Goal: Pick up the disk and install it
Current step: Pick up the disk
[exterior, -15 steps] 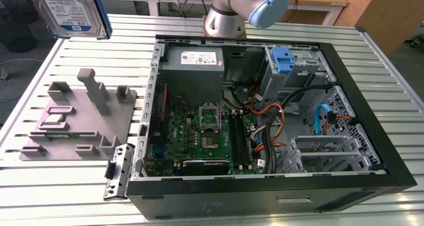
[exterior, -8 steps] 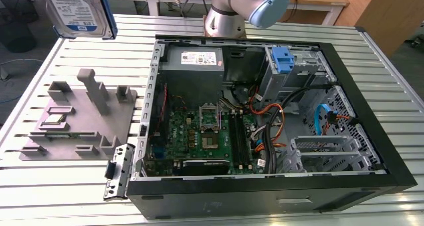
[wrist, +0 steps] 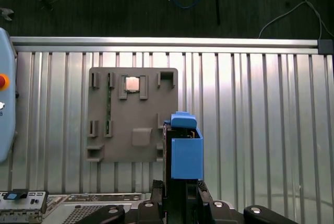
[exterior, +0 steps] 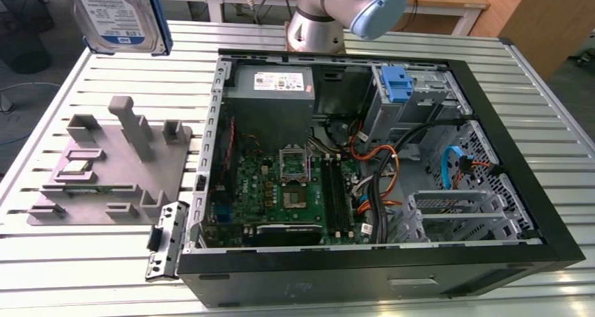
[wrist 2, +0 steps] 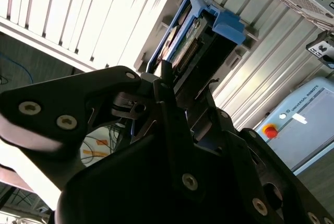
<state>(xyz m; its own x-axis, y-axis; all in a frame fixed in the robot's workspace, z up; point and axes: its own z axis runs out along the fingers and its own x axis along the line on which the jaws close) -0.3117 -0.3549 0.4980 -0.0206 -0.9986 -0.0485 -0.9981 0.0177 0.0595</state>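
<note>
Disk (exterior: 116, 10), a silver hard drive clipped in a bright blue carrier, hangs in the air above the far corner of the slatted metal table (exterior: 139, 73), on the exterior view's left. The gripper (wrist 2: 182, 85) is closed on it, its black fingers (wrist 2: 163, 80) pressing the drive's flat faces. Below it lies a grey fixture plate (exterior: 102, 184), just beside the open computer case (exterior: 520, 143). The drive looks rigid, dense for its size and sensitive to knocks, while the plastic carrier probably flexes. Holding the metal body seems safest, not the blue tabs or connector end.
</note>
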